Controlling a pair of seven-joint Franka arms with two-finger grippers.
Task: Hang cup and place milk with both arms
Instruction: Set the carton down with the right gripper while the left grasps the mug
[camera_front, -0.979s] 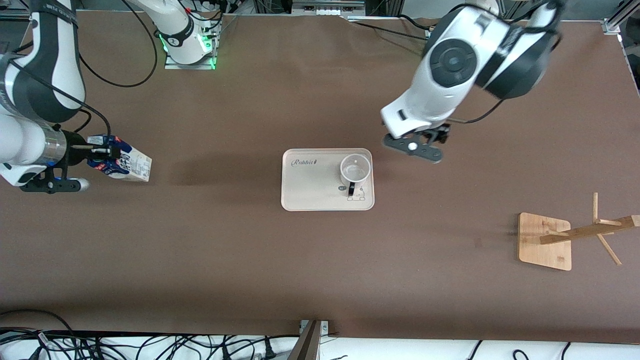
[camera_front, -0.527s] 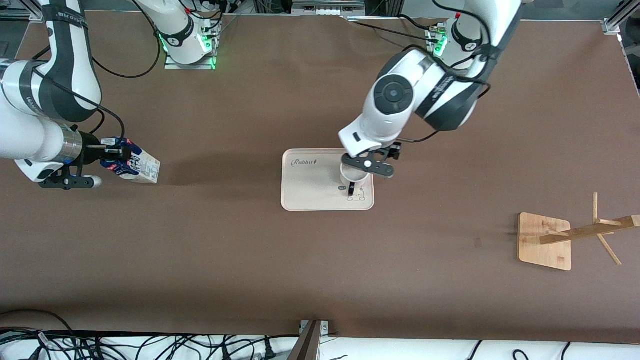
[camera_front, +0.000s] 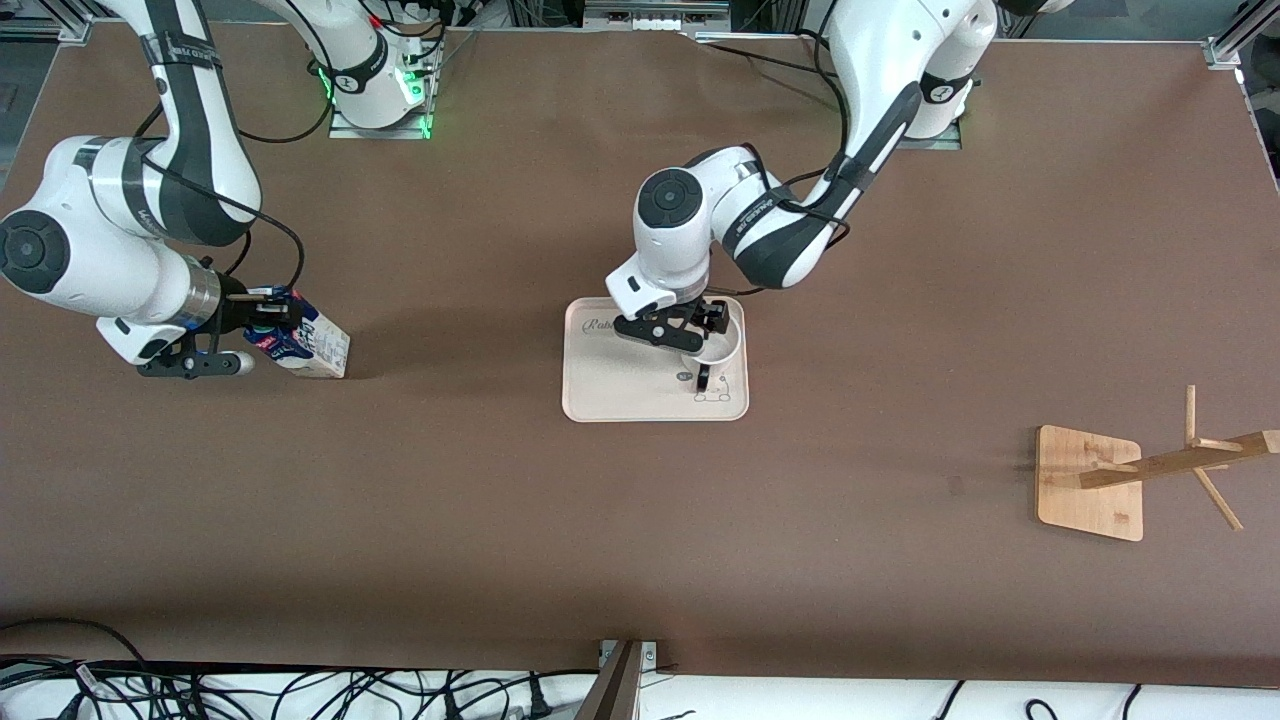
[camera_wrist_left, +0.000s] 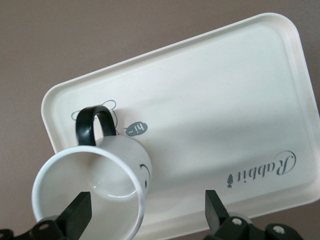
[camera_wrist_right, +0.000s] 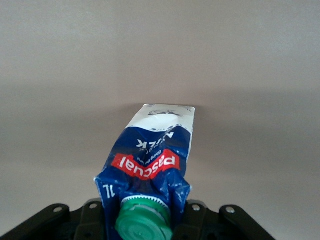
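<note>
Fingers of our left gripper stand spread over the small white mug with the black loop handle, which sits on the cream rectangular tray; we judge the grasp comes next, needing a descent around its rim. Our right gripper pinches the dark blue gable-top milk carton at its green-capped top, tilted near the right arm's end of the table.

Bare table between tray and rack.

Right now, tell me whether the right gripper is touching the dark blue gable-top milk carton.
Touching. In the right wrist view the right gripper has its jaws shut on the milk carton, pinching its crumpled top by the green cap.
</note>
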